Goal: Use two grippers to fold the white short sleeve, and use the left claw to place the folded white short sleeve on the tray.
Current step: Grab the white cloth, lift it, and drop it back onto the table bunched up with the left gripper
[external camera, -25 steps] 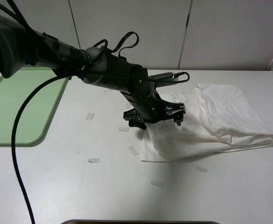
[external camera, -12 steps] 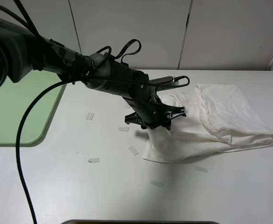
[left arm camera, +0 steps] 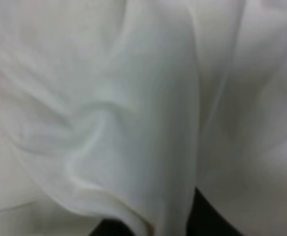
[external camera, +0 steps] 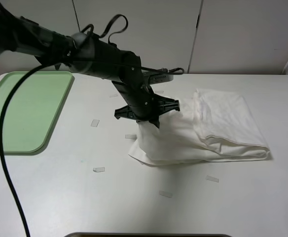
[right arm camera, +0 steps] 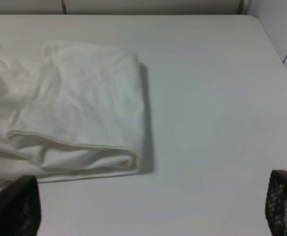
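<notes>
One left tool (external camera: pixel 151 116), seemingly gripping edge (raised) of white short sleeve (external camera: pixel 223 126)

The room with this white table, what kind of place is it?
Probably a robot practice lab: a black robot arm's left gripper pinches a thin white cotton T-shirt, with a flat pale green plastic tray and small pale tape strips on the white table.
</notes>
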